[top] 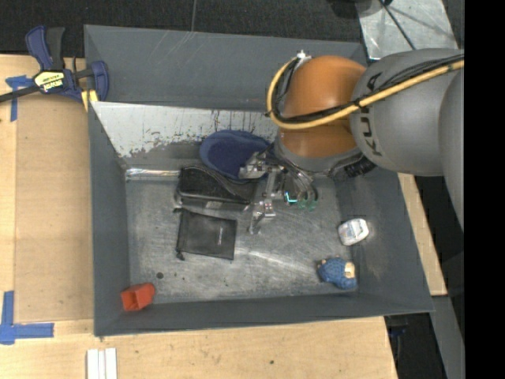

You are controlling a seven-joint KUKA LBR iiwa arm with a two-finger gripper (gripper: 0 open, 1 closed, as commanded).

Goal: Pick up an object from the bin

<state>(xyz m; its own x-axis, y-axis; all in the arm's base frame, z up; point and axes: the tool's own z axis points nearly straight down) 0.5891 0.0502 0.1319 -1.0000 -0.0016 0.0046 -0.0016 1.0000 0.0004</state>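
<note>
The end effector [264, 204] stood low in the grey metal bin [237, 302], just right of the flat black square pouch [207, 237]. Its opening could not be told. Recommended: straddle the pouch's edge squarely before closing.

Grey metal bin [110, 235]: its floor is dull and scuffed, streaked with bright scratches, and its far wall is worn pale with dark scrape marks. On it lie a matt black flat case [207, 237], a black pouch [203, 186] with a faint sheen, a dark blue thing [229, 150] that looks like soft cloth, a smooth orange-red block [138, 297] that looks like plastic, a fuzzy blue-and-yellow lump [337, 272] and a glossy white-and-silver piece [353, 230]. The gripper [262, 210] is bare shiny metal, below a glossy orange cover [316, 101] and a smooth grey arm [418, 109].
</note>
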